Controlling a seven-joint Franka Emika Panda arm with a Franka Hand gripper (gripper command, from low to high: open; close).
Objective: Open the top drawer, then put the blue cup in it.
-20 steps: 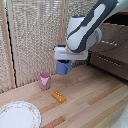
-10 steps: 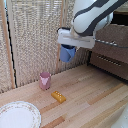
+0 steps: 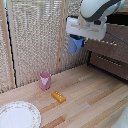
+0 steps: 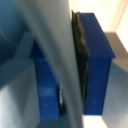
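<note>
The small blue mug with a side handle, the blue cup (image 3: 75, 45), is already off the light wooden plank counter (image 3: 95, 97) and hangs in the air, clamped in the white arm's tool (image 3: 76, 42). The wrist view shows little but blurred blue surfaces pressed against a dark pad, which fits a closed grip on the cup (image 4: 95, 60). So the picking-up part looks done. Whether the top drawer (image 3: 112, 47), the upper dark brown wooden front with a slim silver bar handle at the exterior view's right, is pulled out cannot be told, though the arm covers only a corner of it. The lower drawer front (image 3: 109, 62) below it looks closed.

What seems left is to carry the cup over the drawer, lower it in and let go.

The cup hangs directly beneath the tool, touching it, just beside the dresser's upper front and well above the counter. A small pink cup (image 3: 45, 80), a yellow block (image 3: 58, 96) and a patterned white plate (image 3: 20, 116) rest on the counter below, well apart from it.
</note>
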